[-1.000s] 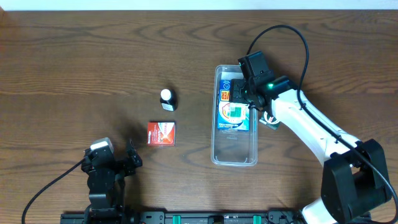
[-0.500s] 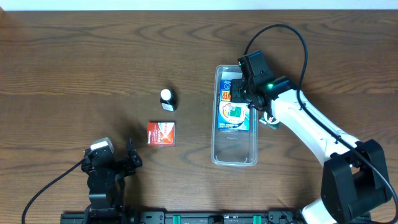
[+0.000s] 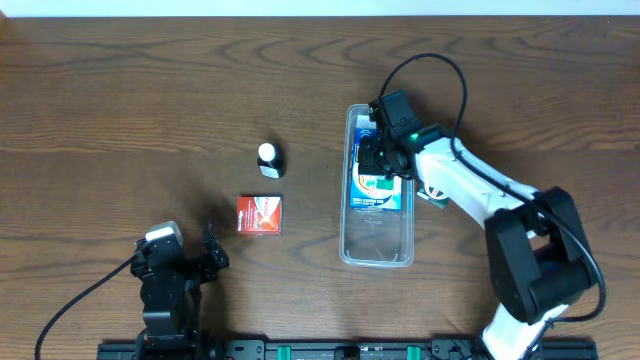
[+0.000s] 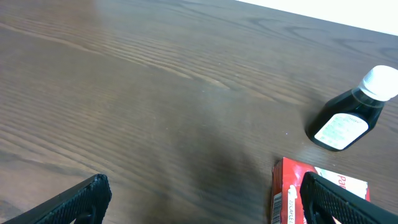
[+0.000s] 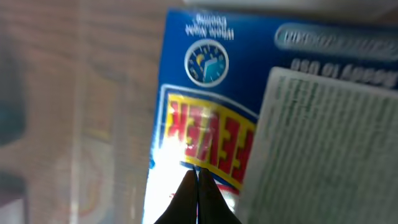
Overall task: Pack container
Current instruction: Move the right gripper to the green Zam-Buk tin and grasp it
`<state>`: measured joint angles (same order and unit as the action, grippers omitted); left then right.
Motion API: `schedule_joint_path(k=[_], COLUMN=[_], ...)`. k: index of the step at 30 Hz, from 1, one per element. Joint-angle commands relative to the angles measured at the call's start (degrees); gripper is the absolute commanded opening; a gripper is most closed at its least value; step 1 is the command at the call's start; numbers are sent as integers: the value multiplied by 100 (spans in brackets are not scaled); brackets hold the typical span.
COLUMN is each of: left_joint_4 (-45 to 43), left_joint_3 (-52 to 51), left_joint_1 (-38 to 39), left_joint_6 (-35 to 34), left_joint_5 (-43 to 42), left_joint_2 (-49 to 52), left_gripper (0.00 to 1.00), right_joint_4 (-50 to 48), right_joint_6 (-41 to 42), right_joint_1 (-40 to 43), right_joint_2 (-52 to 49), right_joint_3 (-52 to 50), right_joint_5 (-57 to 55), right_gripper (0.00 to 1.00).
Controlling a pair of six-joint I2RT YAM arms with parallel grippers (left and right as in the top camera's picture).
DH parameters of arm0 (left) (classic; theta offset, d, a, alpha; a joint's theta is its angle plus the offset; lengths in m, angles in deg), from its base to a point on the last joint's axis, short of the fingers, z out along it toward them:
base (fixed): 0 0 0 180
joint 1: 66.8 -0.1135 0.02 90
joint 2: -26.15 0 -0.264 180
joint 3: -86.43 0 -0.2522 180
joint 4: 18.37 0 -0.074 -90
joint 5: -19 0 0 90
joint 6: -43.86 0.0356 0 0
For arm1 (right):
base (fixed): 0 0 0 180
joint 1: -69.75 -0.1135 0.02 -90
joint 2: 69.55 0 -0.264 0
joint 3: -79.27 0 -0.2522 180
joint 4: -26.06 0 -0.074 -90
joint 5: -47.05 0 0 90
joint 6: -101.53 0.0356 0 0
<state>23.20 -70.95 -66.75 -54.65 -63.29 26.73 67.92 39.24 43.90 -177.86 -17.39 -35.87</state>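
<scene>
Robot lab bench, wood-grain table (image 3: 120, 90), cabled left arm (image 3: 165, 285), right arm (image 3: 480, 195), mount rail (image 3: 300, 351) at front edge

Dark brown wood-grain table (image 3: 120, 90) fills the overhead view; a pale strip (image 3: 320, 6) borders its far edge. Lighting is even.

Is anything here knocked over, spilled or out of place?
No. The dark bottle stands upright on the table, left of the container. It and the red box are not yet packed. Nothing looks spilled or damaged.
</scene>
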Motion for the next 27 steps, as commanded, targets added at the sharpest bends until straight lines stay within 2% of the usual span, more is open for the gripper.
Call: schedule_joint_path(k=[1, 9, 13, 16, 18, 19, 22, 24, 27], left_joint_4=[-4, -2, -2, -4, -4, -2, -4, -4, -2], left_joint_3=[-103, -103, -103, -103, -103, -103, -103, -103, -103], left_joint_1=[-26, -26, -26, -26, -26, -26, -26, -26, -26], left_joint_6=[98, 96, 96, 98, 96, 96, 96, 96, 98], left_joint_5=[46, 46, 46, 46, 46, 46, 46, 46, 46], left_joint_2=[-20, -20, -20, -20, -20, -20, -20, -20, -20], left_gripper=[98, 98, 98, 98, 99, 98, 98, 98, 98], right_joint_4=[61, 142, 142, 291, 562, 787, 1377, 1821, 2192], right_joint_6=[68, -549, -728, -743, -741, -737, -737, -693, -643], right_joint_1=[-28, 42, 42, 173, 363, 531, 1064, 1469, 1851], right_joint_2=[55, 577, 1335, 2162, 2636, 2883, 3257, 3298, 3171], right_joint_3=[48, 61, 105, 105, 105, 103, 101, 96, -44], right_joint_5=[-175, -385, -382, -415, -568, -691, -772, -769, -761], right_gripper=[1, 3, 22, 43, 49, 60, 78, 82, 81])
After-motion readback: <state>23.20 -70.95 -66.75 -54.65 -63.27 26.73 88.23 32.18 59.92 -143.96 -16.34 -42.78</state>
